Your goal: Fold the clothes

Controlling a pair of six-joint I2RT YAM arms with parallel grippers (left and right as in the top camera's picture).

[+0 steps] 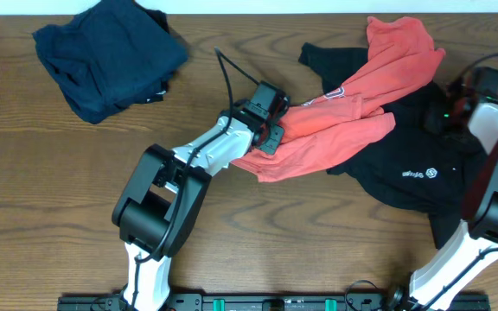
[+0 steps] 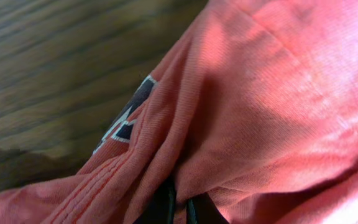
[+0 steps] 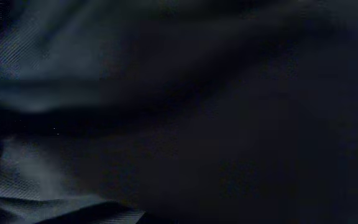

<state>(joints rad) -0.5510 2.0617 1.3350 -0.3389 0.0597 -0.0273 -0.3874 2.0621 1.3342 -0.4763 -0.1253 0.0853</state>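
Far left, the navy blue shirt [image 1: 106,56] sits in a flat rectangle on the table [image 1: 50,190], well apart from the action and already folded. Moving in, the left gripper [image 1: 274,138] is clamped tight on the near edge of the red-orange shirt [image 1: 357,104], with cloth bunched right at its fingertips [image 2: 165,208] in the wrist view. This looks like the opening step: grab the shirt and get it free and flat. The shirt is twisted into a long rope running up to the right, its lettering [image 2: 128,121] half buried in a crease, and it drapes across the black shirt [image 1: 413,173]. The next move probably calls for a pull toward open wood to spread it. Far right, the right gripper [image 1: 458,105] is closed against black fabric, and whether it pinches any cannot be told.
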